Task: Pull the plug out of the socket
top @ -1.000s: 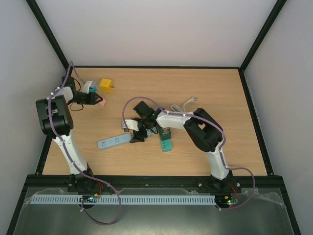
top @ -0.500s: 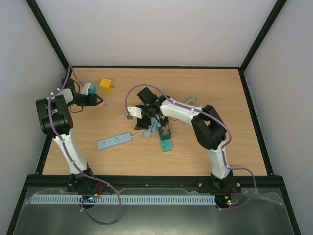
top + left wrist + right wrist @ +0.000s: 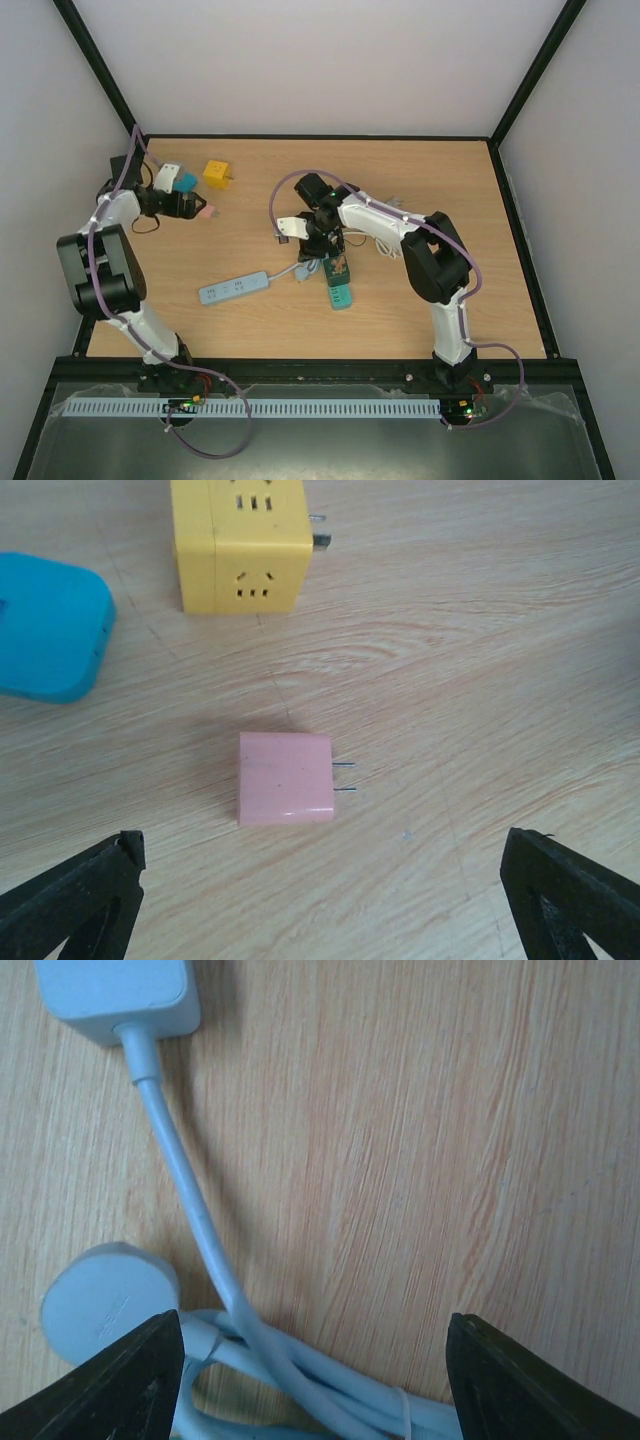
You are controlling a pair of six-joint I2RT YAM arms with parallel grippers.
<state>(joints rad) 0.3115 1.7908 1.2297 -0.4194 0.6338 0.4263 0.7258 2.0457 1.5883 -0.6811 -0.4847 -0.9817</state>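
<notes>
Both agape, left gripper [image 3: 320, 892] above pink plug [image 3: 285, 778] (untouched), right gripper [image 3: 315, 1362] above cable [image 3: 198, 1222]

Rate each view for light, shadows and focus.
Top view: even, diffuse light, sharp, with only faint shadows on the table. Left wrist view: the pink plug is crisp with a soft shadow around it, and the left fingertips are dark with soft edges. Right wrist view: very close, the cable is slightly soft and throws a shadow to its right, and the right fingertips are dark and blurred.

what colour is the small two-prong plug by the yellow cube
The plug is pink, clearest in the left wrist view.
</notes>
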